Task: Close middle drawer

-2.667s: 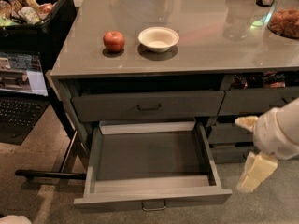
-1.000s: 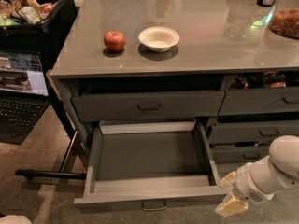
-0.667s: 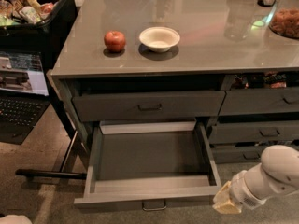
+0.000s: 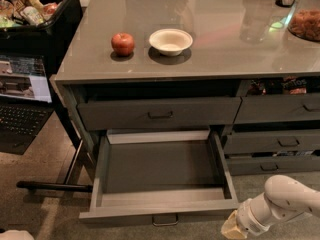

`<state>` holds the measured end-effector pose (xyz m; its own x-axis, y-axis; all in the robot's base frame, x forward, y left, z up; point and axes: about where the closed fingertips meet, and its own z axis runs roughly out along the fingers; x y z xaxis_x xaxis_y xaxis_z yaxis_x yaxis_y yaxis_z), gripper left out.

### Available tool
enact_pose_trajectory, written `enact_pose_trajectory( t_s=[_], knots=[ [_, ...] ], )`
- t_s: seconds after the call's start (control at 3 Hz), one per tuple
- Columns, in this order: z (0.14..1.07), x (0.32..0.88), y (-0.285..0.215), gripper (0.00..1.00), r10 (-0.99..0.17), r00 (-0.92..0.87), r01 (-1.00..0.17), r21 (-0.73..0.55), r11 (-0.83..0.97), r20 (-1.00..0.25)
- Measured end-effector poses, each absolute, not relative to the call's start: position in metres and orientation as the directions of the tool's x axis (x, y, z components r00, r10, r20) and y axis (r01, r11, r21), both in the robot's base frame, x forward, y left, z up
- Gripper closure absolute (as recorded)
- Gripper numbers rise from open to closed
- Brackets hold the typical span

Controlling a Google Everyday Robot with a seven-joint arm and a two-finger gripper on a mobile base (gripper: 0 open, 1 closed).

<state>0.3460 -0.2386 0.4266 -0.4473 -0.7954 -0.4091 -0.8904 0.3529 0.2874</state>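
Observation:
The middle drawer [image 4: 160, 166] is pulled far out from under the counter. Its plain grey box is empty, and its front panel [image 4: 125, 217] is near the bottom of the view, with a small metal pull [image 4: 165, 220] at its centre. My gripper [image 4: 231, 229] is at the bottom right, low to the floor, just right of the drawer front's right end and slightly in front of it. The white arm [image 4: 287, 199] reaches in from the right edge. I cannot tell whether the gripper touches the drawer front.
A closed drawer [image 4: 160, 113] is above the open one, and more drawers [image 4: 277, 144] are to the right. On the counter [image 4: 210, 54] are a red apple [image 4: 123, 43], a white bowl [image 4: 170, 40] and a jar [image 4: 306, 21]. A laptop [image 4: 22, 99] and a black bin [image 4: 37, 9] stand at the left.
My arm has come down from beside the right-hand drawers and moved left, bringing the gripper to the right end of the open drawer's front. The drawer has not moved.

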Motion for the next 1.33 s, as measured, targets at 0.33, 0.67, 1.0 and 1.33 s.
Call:
enact_pose_trajectory(
  t_s=[0.33, 0.67, 1.0, 1.33],
  knots=[
    [0.397, 0.357, -0.236, 1.00, -0.790, -0.429, -0.901, 0.272, 0.338, -0.439],
    [0.385, 0.377, -0.227, 0.81, -0.794, -0.384, -0.922, 0.239, 0.305, -0.471],
    [0.385, 0.376, -0.227, 0.58, -0.794, -0.384, -0.922, 0.239, 0.305, -0.471],
    [0.397, 0.401, -0.212, 0.34, -0.804, -0.317, -0.948, 0.179, 0.261, -0.504]
  ],
)
